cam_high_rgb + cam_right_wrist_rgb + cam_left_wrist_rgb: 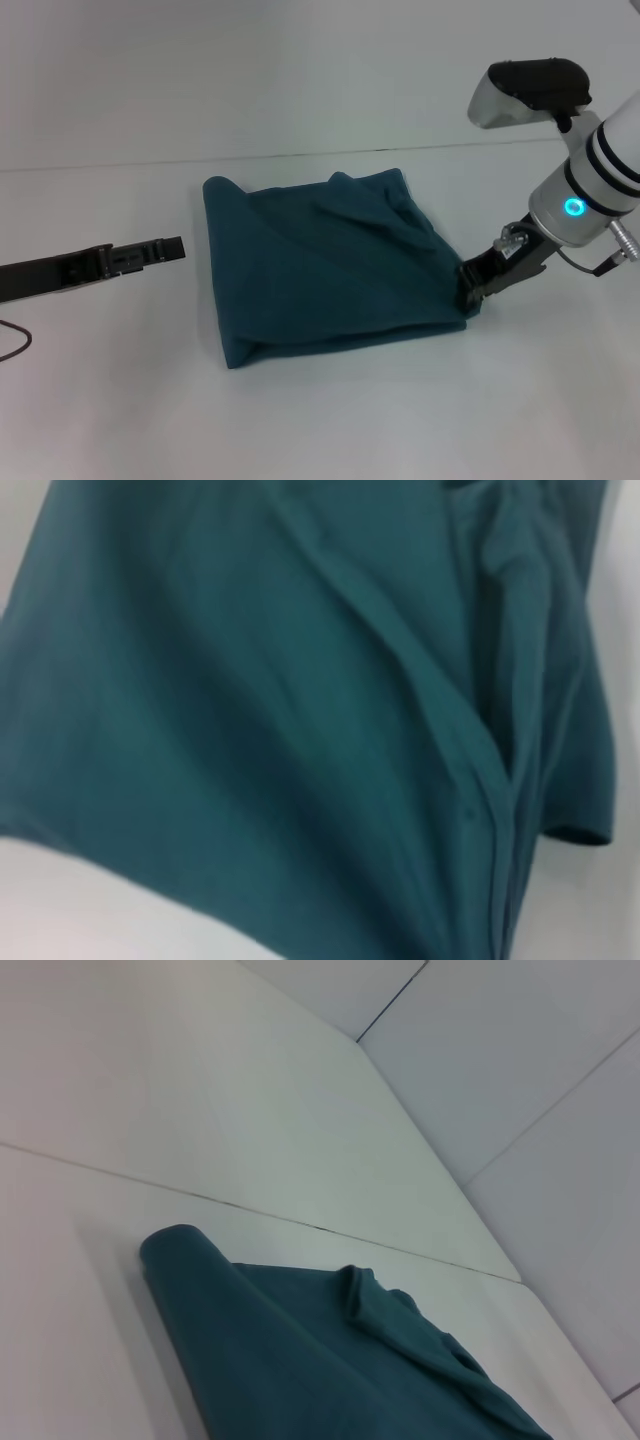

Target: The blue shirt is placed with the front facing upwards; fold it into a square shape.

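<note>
Right gripper [470, 296] pinches one folded blue shirt [320, 265]; left gripper [170, 248] apart.

White right arm [600, 170] w/ black bands, cyan ring light, black fingers [480, 285], grey cable

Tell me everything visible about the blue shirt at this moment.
The blue shirt is plain teal, soft-looking fabric, folded into a rough, rumpled square on the white table. No lettering or label shows. Its left edge is a rounded fold; creases bunch along the far edge. The right gripper is at its near right corner. The left gripper lies apart, off to the left.
</note>
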Available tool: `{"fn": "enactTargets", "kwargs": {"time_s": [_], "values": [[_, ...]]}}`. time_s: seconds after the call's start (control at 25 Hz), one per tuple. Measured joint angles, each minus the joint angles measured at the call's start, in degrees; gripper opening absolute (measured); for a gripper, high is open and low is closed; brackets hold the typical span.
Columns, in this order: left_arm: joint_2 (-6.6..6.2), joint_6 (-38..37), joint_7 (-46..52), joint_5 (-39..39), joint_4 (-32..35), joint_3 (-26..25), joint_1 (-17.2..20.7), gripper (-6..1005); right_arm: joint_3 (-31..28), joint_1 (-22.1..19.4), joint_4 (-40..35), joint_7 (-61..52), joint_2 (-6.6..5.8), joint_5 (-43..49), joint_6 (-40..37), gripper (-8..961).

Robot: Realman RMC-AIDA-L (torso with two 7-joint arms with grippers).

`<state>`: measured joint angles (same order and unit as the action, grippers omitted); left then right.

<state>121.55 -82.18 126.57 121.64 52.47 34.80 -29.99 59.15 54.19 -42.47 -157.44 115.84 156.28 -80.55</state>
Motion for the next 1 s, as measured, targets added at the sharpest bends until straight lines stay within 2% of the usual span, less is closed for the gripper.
{"fn": "enactTargets", "kwargs": {"time_s": [0.12, 0.64, 0.76, 0.88, 1.0], "values": [[0.00, 0.1, 0.0, 0.0, -0.1, -0.1, 0.1, 950, 0.1, 0.3, 0.1, -0.3, 0.07, 1.2, -1.5, 16], [-0.09, 0.2, -0.5, -0.5, -0.6, -0.1, 0.3, 950, -0.3, 0.0, -4.0, -2.8, 0.64, 3.7, -2.6, 242], [-0.09, 0.3, -0.5, -0.5, -0.6, -1.0, 0.4, 950, -0.6, -0.9, -7.2, -3.3, 0.64, 3.5, -2.8, 329], [-0.12, 0.3, -0.5, -0.5, -0.6, -2.5, 0.4, 950, -1.7, -2.6, -13.1, -2.6, 1.34, 0.2, -2.7, 417], [-0.24, 0.1, -0.4, -0.7, -0.6, -4.0, 0.4, 950, -1.9, -2.7, -14.3, -1.0, 1.53, -2.9, -1.4, 527]]}}
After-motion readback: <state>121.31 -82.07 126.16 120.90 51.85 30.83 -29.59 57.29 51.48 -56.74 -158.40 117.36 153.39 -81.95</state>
